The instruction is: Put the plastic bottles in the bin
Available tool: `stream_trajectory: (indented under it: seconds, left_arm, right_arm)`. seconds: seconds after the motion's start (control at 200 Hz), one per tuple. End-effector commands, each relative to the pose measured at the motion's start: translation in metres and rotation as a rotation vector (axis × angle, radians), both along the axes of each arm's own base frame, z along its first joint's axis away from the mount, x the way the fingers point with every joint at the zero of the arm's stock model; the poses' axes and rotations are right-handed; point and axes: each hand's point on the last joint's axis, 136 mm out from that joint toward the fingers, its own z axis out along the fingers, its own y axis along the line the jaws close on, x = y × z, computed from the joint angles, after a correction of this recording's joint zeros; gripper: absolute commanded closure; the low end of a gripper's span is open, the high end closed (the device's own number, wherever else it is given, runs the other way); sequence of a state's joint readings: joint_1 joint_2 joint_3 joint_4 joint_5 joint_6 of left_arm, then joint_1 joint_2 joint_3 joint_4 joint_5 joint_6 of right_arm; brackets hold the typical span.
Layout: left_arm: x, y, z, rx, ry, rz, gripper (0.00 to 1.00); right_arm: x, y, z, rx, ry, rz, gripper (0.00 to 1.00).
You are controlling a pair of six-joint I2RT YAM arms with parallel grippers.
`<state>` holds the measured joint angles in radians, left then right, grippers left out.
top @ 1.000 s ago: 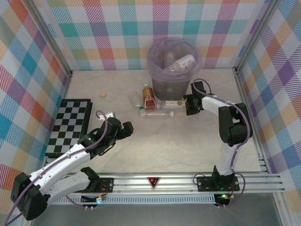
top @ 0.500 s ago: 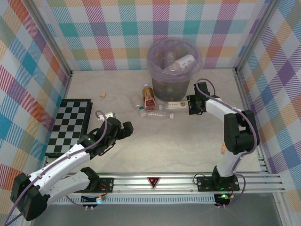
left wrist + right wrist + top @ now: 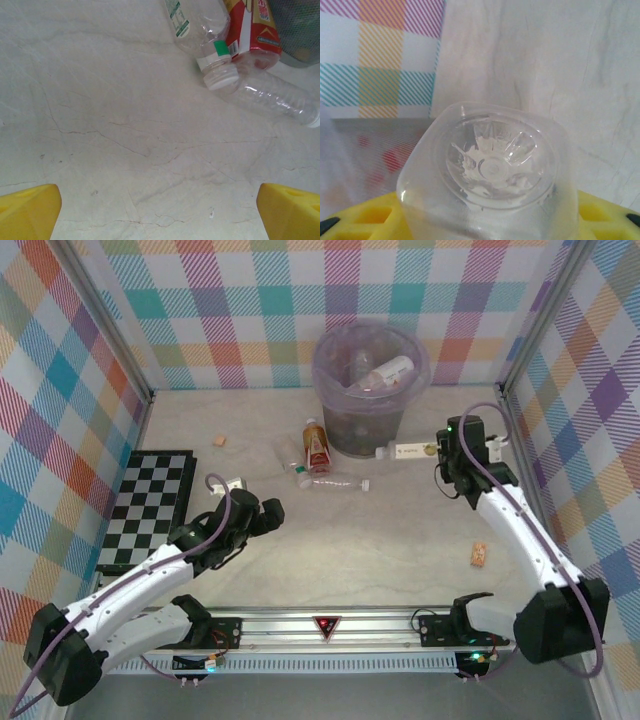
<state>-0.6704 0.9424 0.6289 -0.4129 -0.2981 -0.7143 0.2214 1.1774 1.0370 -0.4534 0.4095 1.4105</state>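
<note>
- Top external view: R gripper point(image 3: 438, 451) is clamping the white-label bottle point(image 3: 407, 450) at its base end. The bottle is held tilted in the air, cap end lower than the base, just right of the bin point(image 3: 360, 430) wall.
- Long axis is running left–right in that view. Cap is pointing left toward the bin; base is pointing back into the R gripper.
- Right wrist view: the bottle's base is facing the cam square-on, seated between the yellow fingers point(image 3: 365, 217), so the axis is lying along the gripper's own line.
- Key relation: the bin's opening is lying to the left of the held bottle and a little farther from the arm bases. Judged next move: lift above the rim, carry cap-first to the left, then let go. Risk: the cap is aiming at the wall, so too low a carry could knock it.
- L gripper point(image 3: 264, 513) is standing fully spread and empty over bare table point(image 3: 125, 150), fingertips point(image 3: 27, 210) at the lower corners of the left wrist view.
- Red-label bottle point(image 3: 316, 446) and clear bottle point(image 3: 335, 483) are lying in front of the bin, nearer the L arm. The clear one's axis is running left–right, cap to the right.
</note>
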Motion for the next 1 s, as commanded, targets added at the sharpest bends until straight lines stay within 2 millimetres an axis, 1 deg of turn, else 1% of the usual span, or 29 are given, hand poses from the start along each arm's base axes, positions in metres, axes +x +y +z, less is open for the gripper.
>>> stream_trajectory:
  seconds: [0.0,0.1,0.27,0.44,0.56,0.63,0.74,0.815,0.82,0.83,0.905,0.945,0.995]
  left_arm:
    - [0.008,-0.003,0.005,0.007,-0.010,-0.009,0.00]
    - [0.013,-0.009,0.008,0.009,-0.010,-0.029,0.00]
    - [0.017,-0.016,0.007,0.006,0.001,-0.047,0.00]
    - [0.015,-0.018,0.001,-0.004,0.017,-0.048,0.00]
    - [0.014,-0.017,0.001,-0.011,0.016,-0.046,0.00]
    - [0.013,-0.017,0.003,-0.015,0.013,-0.045,0.00]
    - [0.012,-0.016,0.006,-0.016,0.008,-0.043,0.00]
    - [0.011,-0.015,0.008,-0.020,0.005,-0.043,0.00]
    - [0.011,-0.015,0.008,-0.021,0.004,-0.043,0.00]
    - [0.011,-0.015,0.009,-0.020,0.004,-0.044,0.00]
    - [0.011,-0.016,0.010,-0.027,0.002,-0.044,0.00]
    - [0.010,-0.016,0.011,-0.031,0.001,-0.046,0.00]
    - [0.009,-0.015,0.012,-0.033,0.000,-0.047,0.00]
  right_arm:
    - [-0.012,-0.026,0.039,-0.197,-0.043,-0.018,0.57]
    - [-0.007,-0.023,0.078,-0.252,-0.126,0.037,0.57]
    - [0.011,-0.009,0.130,-0.291,-0.268,0.127,0.58]
    - [0.033,0.007,0.176,-0.323,-0.375,0.204,0.59]
    - [0.053,0.021,0.200,-0.329,-0.429,0.263,0.60]
    - [0.066,0.031,0.212,-0.333,-0.462,0.298,0.60]
    - [0.088,0.042,0.225,-0.343,-0.485,0.337,0.60]
    - [0.105,0.046,0.226,-0.358,-0.462,0.346,0.59]
    - [0.106,0.047,0.230,-0.360,-0.469,0.344,0.59]
    - [0.107,0.047,0.231,-0.363,-0.468,0.344,0.59]
    - [0.128,0.053,0.227,-0.385,-0.452,0.356,0.59]
    - [0.137,0.056,0.229,-0.393,-0.458,0.368,0.59]
    - [0.151,0.063,0.227,-0.401,-0.461,0.391,0.59]
